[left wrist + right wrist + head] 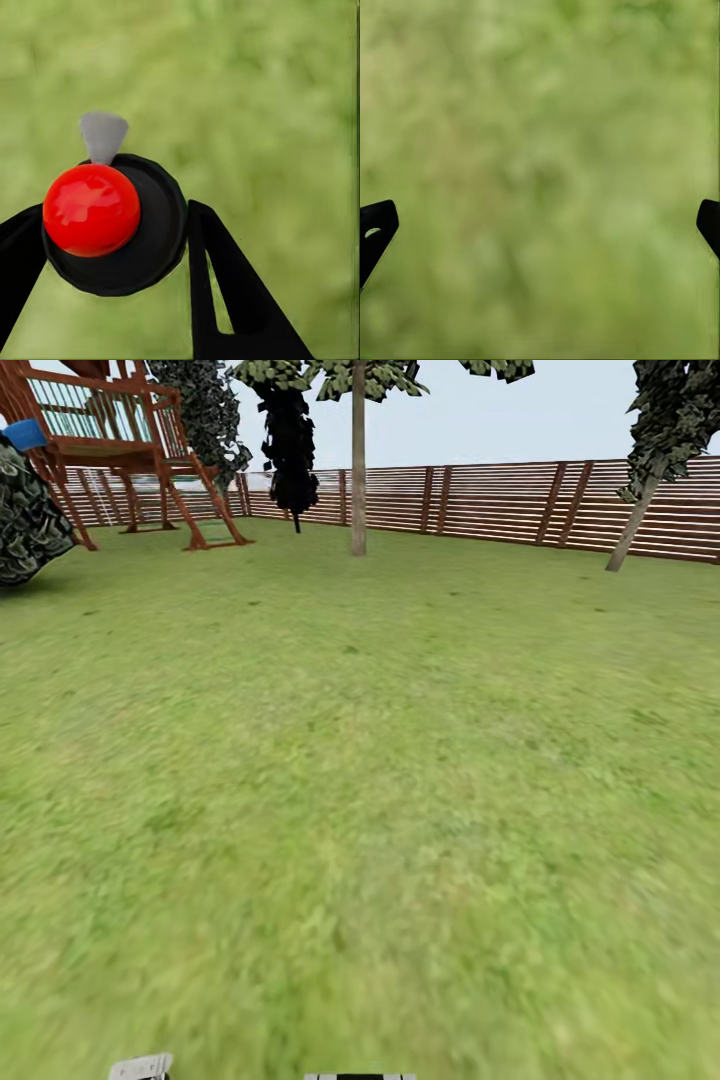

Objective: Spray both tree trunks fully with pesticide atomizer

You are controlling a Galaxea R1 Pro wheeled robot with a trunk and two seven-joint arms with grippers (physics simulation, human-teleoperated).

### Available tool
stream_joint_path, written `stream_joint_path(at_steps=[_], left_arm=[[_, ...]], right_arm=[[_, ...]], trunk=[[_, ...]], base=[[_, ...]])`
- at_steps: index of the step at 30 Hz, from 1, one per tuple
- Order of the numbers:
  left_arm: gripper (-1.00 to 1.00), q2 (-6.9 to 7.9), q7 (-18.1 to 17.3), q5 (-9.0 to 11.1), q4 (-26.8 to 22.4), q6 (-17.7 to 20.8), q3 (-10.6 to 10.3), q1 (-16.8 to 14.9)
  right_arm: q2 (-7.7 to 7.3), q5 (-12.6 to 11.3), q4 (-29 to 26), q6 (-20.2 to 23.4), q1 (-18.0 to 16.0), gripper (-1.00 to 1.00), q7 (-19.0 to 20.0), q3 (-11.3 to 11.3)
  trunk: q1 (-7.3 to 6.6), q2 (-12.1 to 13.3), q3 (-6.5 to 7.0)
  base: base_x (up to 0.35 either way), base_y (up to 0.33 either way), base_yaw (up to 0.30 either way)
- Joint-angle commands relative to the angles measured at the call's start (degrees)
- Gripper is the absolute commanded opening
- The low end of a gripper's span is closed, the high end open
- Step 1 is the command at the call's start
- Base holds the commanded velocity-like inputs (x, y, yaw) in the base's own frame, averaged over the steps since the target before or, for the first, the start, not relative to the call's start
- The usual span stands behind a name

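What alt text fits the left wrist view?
The left gripper holds the pesticide atomizer between its two black fingers, seen top-down: a round black body with a glossy red spot and a grey nozzle. Behind it is blurred green lawn.

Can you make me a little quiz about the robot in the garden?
1. True or false: the left gripper is holding the pesticide atomizer.
2. What colour is the round knob on the atomizer's top? A blue, B red, C yellow.
3. Fill in: behind the straight tree trunk runs a brown wooden ____.

Key: 1 true. 2 B. 3 fence. Bonus fact: the right gripper is wide open over the lawn.
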Motion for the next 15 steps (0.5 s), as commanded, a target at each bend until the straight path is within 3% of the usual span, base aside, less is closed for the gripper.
stream_joint_path(at_steps=[1,15], left_arm=[[-1.00,0.01,-0.3,-0.3,0.0,-0.2,0.5,0.0],[-1.00,0.01,-0.3,-0.3,0.0,-0.2,0.5,0.0]], right_arm=[[-0.01,0.2,0.0,-0.1,0.0,1.00,0.4,-0.5],[-0.01,0.2,0.0,-0.1,0.0,1.00,0.4,-0.5]], trunk=[[0.02,0.0,-0.04],[0.02,0.0,-0.04]], base=[[0.332,-0.106,0.000],[0.332,-0.106,0.000]])
